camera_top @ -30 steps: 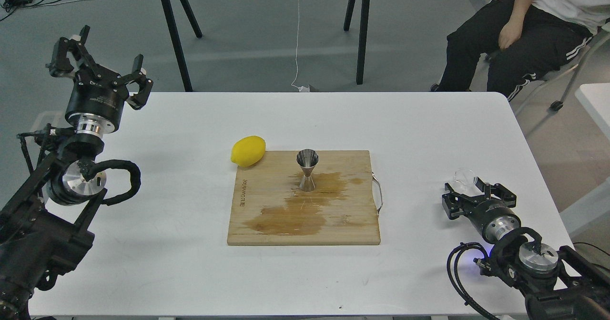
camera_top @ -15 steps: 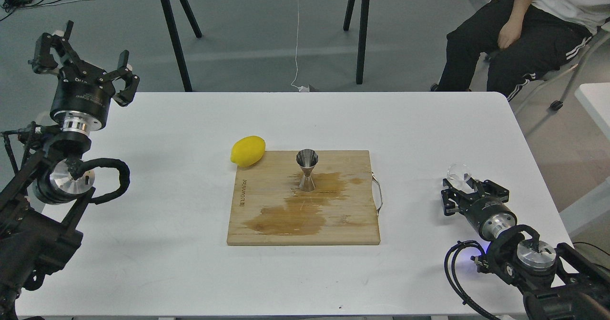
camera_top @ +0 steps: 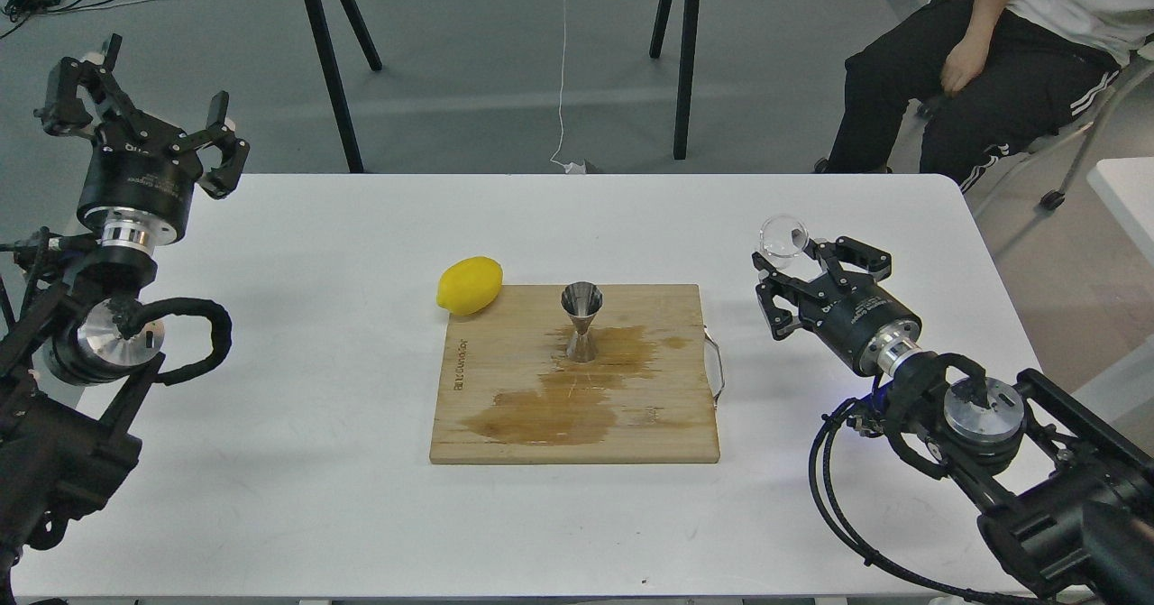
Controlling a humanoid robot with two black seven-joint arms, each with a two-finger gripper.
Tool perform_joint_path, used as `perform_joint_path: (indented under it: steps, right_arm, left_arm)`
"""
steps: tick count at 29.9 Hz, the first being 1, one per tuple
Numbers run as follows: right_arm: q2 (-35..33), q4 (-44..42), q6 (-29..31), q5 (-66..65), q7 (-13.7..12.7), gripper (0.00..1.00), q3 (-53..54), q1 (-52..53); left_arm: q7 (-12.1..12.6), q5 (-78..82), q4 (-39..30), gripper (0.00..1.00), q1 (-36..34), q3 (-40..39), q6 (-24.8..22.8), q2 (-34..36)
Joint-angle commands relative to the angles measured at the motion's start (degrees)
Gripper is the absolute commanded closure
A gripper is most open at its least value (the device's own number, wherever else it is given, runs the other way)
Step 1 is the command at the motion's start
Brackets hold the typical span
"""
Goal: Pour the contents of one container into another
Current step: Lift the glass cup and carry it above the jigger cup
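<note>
Our right pincer (camera_top: pixel 798 267) holds the small clear glass cup (camera_top: pixel 783 235) at its tip, with the fingers closed against the cup's sides. The cup is raised above the white tabletop (camera_top: pixel 315 497), to the right of the wooden board (camera_top: pixel 505 434) and apart from it. We cannot tell if any liquid is inside the cup, because the glass is transparent and seen small.

The steel jigger (camera_top: pixel 581 321) stands upright on the board, near its far edge and a little right of the middle. Its open upper cone faces up. Around its foot and toward the near left part of the board there is a dark wet stain (camera_top: pixel 559 407). A thin metal handle (camera_top: pixel 717 366) is on the right edge of the board.

The yellow lemon (camera_top: pixel 469 285) lies on the tabletop and touches the far left corner of the board.

Our left pincer (camera_top: pixel 140 123) is high at the left edge of the tabletop, far from the board, with its fingers spread wide and nothing between them.

Behind the tabletop a person (camera_top: pixel 992 64) in black trousers sits on a chair at the far right, and the black legs of another table (camera_top: pixel 334 73) stand on the grey floor.
</note>
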Motion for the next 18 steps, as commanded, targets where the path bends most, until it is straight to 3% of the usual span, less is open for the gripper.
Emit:
perform_joint_path:
  steps: [1, 9, 18]
  right_arm:
    - [0.1, -0.4, -0.4, -0.7, 0.2, 0.59, -6.3, 6.5]
    - [3.9, -0.4, -5.6, -12.3, 1.0, 0.59, -15.4, 14.2]
    - [4.4, -0.4, -6.9, -24.9, 0.9, 0.59, -19.7, 17.4]
  left_arm:
    - [0.0, 0.0, 0.0, 0.0, 0.1, 0.0, 0.0, 0.8]
    - [0.0, -0.1, -0.1, 0.0, 0.0, 0.0, 1.5, 1.5]
    - [0.0, -0.1, -0.2, 0.0, 0.1, -0.1, 1.7, 1.5]
